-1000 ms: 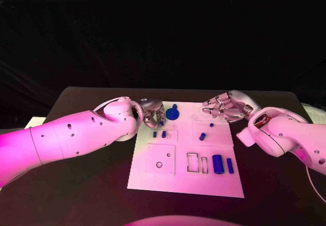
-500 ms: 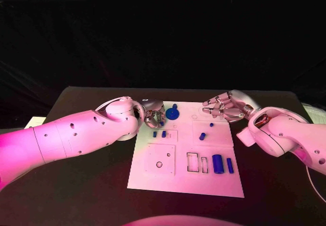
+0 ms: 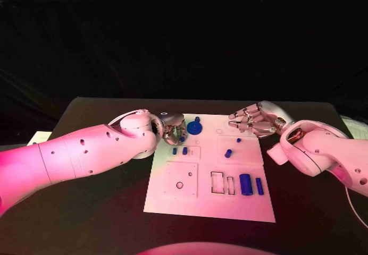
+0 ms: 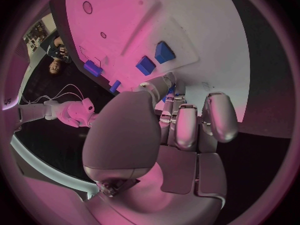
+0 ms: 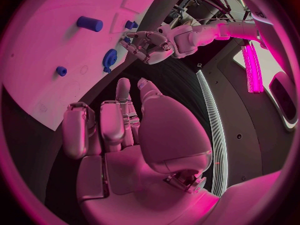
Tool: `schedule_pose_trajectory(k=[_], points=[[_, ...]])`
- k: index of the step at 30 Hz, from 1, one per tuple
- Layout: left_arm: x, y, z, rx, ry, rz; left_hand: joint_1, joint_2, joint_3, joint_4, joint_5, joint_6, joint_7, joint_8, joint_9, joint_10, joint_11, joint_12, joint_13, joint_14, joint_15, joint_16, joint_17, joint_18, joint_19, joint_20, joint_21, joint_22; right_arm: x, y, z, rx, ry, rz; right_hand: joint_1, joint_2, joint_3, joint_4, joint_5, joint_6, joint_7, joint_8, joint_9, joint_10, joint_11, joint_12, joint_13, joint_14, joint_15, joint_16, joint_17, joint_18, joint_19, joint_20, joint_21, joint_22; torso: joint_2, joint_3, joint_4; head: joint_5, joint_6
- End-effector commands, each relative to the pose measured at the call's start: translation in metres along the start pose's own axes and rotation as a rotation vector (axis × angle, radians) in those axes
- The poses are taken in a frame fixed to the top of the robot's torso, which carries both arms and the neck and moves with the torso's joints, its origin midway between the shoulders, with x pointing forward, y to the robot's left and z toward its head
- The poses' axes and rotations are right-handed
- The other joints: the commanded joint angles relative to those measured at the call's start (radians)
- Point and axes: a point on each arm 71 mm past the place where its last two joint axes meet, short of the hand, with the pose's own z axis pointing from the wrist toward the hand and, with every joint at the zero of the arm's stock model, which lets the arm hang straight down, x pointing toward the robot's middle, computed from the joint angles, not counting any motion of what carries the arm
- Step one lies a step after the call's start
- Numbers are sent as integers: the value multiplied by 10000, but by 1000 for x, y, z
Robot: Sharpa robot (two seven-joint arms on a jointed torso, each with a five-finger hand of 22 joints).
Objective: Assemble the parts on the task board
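Change: almost nothing moves between the earlier frames and now; the left hand (image 3: 173,133) edges slightly toward the table's far side, and the parts stay where they were.
Left hand: silver, hovering over the far left corner of the flat white task board (image 3: 184,199), fingers curled loosely; whether they touch a part, I cannot tell.
Round part: a blue disc with a short stem (image 3: 195,127) lies just beside that hand, stem pointing to the far edge.
Right hand: the silver right hand (image 3: 253,122) hangs over the board's far right corner, fingers curled in, nothing in them.
Small parts: two little blue pegs (image 3: 180,151) stand side by side near the left hand; a short blue cylinder (image 3: 228,154) lies mid-board, tilted.
Long parts: a thick blue bar (image 3: 245,184) and a thin blue bar (image 3: 259,186) lie side by side, long axes running near-to-far.
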Motion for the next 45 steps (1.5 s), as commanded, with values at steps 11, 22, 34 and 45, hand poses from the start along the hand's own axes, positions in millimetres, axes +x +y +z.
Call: schedule_pose_trajectory(k=[11, 22, 34, 45], points=[[2, 5, -2, -389, 393, 152, -336, -252, 15, 51, 44, -1335, 169, -113, -427, -723, 178, -398, -259, 186, 209, -97, -310, -98, 71, 205, -596, 634, -2, -5, -1, 85, 262, -591, 181, -137, 175, 301, -103, -12, 233, 1, 1, -683, 271, -2310, -2316, 62, 145, -659, -548, 207, -81, 106, -286, -276, -4, -9, 11, 3, 15], [-8, 24, -10, -452, -740, -950, -83, -55, 266, -65, 70, -1196, 168, 66, -391, -849, 212, -290, -289, 187, 231, -49, -335, -57, 53, 251, -828, 532, -16, -19, -5, 197, 339, -3945, 1616, -252, 1374, -500, -1225, 523, 86, 20, 47, -533, 241, -3717, -4188, 298, 105, -38, 40, 44, 431, 64, 237, 454, -16, 4, -10, 4, 71], [-18, 49, -35, 678, -2579, -10915, 96, 271, 1234, -440, 82, -430, 336, 478, -390, -410, 264, 152, -232, -1152, 248, -1931, -3363, 621, -1474, 223, -4940, -1177, -10, -12, -8, 206, 429, -8505, 1459, -755, 2437, -630, -2028, 849, -95, -50, 14, -339, 241, -4474, -5532, 283, 106, 152, 116, 24, 469, 76, 335, 584, -2, -7, 1, -414, 277], [-13, 50, -50, 1076, -2776, -14971, -222, 380, 819, -453, 56, -413, 341, 525, -400, -486, 264, 439, -186, -1519, 289, -2282, -3970, 754, -1947, 290, -5862, -1553, 6, -8, 2, 344, 934, -9607, 1282, -932, 2816, -608, -2220, 780, -144, -60, -39, -523, 245, -4689, -6021, 258, 15, 135, 42, 39, 431, 33, 306, 549, 1, -21, -7, -651, 323]])
